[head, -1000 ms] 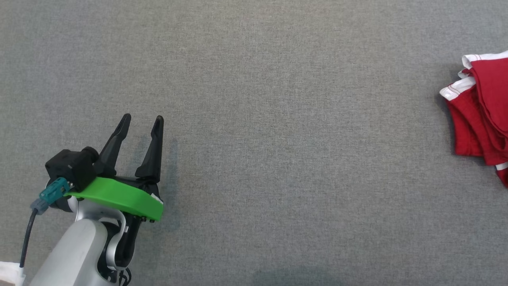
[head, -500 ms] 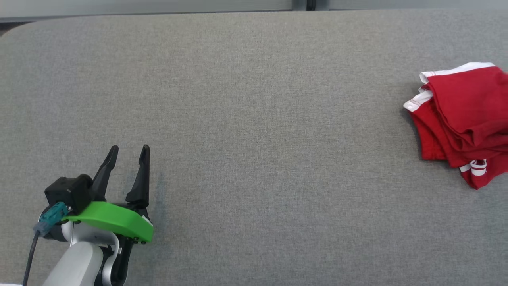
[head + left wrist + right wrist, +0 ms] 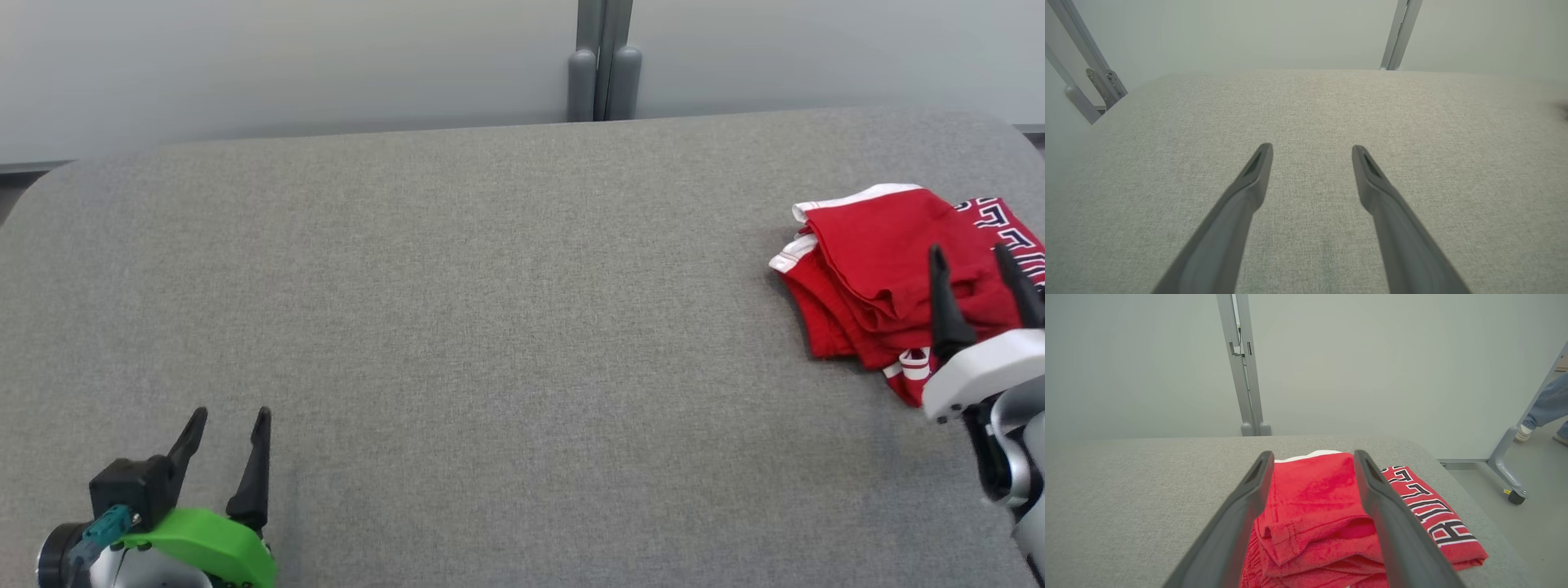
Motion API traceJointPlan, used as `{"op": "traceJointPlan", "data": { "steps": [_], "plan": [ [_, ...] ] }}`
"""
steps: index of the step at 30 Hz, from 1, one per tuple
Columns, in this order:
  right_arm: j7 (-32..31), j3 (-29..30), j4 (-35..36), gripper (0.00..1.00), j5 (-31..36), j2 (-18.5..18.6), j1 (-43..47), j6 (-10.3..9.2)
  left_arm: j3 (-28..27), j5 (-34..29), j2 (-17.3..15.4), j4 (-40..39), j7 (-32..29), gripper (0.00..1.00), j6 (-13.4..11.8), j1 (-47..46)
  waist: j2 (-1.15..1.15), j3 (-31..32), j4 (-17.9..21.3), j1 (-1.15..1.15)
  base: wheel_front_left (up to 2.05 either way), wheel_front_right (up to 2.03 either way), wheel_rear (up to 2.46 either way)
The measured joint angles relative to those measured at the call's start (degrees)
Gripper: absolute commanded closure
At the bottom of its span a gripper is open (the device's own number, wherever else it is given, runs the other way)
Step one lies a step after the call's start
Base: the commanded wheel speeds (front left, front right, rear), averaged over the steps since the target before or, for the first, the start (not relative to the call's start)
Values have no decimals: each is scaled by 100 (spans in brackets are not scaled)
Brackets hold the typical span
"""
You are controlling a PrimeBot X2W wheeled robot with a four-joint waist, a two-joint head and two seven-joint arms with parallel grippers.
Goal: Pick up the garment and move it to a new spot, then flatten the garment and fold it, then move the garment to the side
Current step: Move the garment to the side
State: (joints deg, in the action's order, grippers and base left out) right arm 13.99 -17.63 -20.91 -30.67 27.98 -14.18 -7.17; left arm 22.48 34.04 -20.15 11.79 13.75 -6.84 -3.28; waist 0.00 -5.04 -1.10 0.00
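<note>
- Since the grey padded counter (image 3: 490, 327) takes up most of the head view, there is plenty of bare cloth surface across the middle and left for spreading a garment out.
- A pale wall (image 3: 286, 65) runs along the top of the frame behind the counter's far edge.
- The red garment (image 3: 873, 269), with white trim and black-and-white lettering, lies at the right of the frame, close to the counter's right edge. It sits in stacked layers rather than spread flat, so it looks either folded and parked aside or waiting to be picked up; which one I cannot tell.
- The right tool (image 3: 968, 251) is at the lower right with its fingers spread and nothing between them. It points over the garment's near edge, and in the right wrist view its fingers frame the red folds, which suits reaching in or backing off. Whether it touches the cloth is unclear.
- The left tool (image 3: 231, 412) is at the lower left, fingers apart and empty, over bare counter and well apart from the garment, probably kept out of the way.
- A grey post (image 3: 602, 73) stands at top centre.
- A person's foot (image 3: 1521, 433) shows on the floor at the right edge of the right wrist view.
</note>
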Motion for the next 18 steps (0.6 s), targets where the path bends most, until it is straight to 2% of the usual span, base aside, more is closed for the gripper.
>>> {"op": "traceJointPlan", "data": {
  "steps": [5,10,18],
  "plan": [
    [21,14,14,0,310,-366,395,0,-210,-37,-62,200,19,0,-9,331,0,254,114,0,0,0,0],
    [35,154,-8,0,561,-651,833,0,-353,-58,25,255,44,0,-23,474,0,448,231,0,0,0,0],
    [35,633,-42,0,1017,-865,1335,0,-439,-143,121,248,48,0,-23,611,0,611,321,0,0,0,0]
  ]
}}
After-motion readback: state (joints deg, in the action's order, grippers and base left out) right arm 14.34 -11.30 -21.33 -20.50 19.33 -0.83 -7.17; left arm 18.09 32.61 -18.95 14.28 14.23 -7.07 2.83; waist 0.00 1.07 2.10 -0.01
